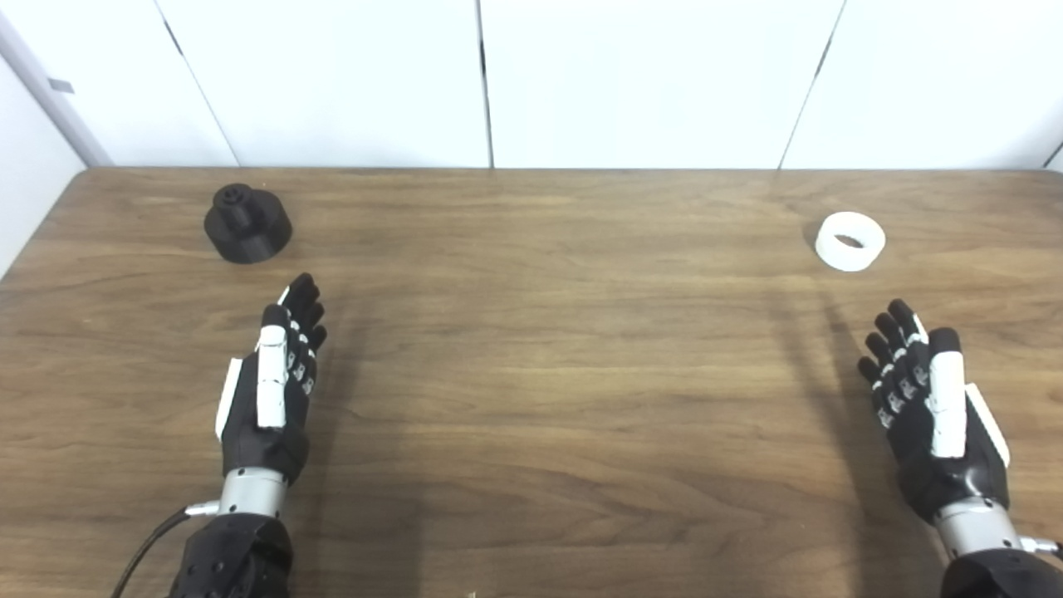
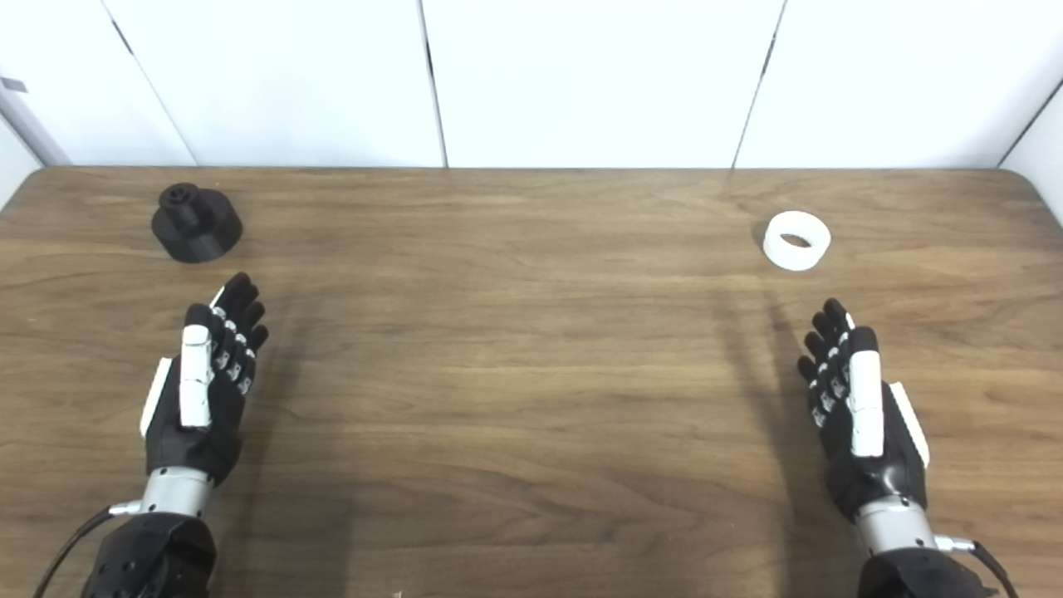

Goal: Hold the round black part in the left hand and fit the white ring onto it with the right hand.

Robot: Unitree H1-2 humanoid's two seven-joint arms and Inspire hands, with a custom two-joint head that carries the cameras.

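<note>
Both hands are hanging empty over the wooden table (image 1: 531, 374), fingers extended and holding nothing. Your left hand (image 1: 270, 390) is waiting near the round black part (image 1: 247, 223), which is sitting upright at far left with its hub on top. Your right hand (image 1: 930, 411) is facing the white ring (image 1: 849, 241), lying flat. Both are looking rigid, light, probably smooth plastic; wrap the part's wide base, pinch the ring's outer wall.

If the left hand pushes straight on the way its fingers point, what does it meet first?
Probably nothing: the left hand points just right of the round black part, likely passing beside it; depth is unclear.
</note>
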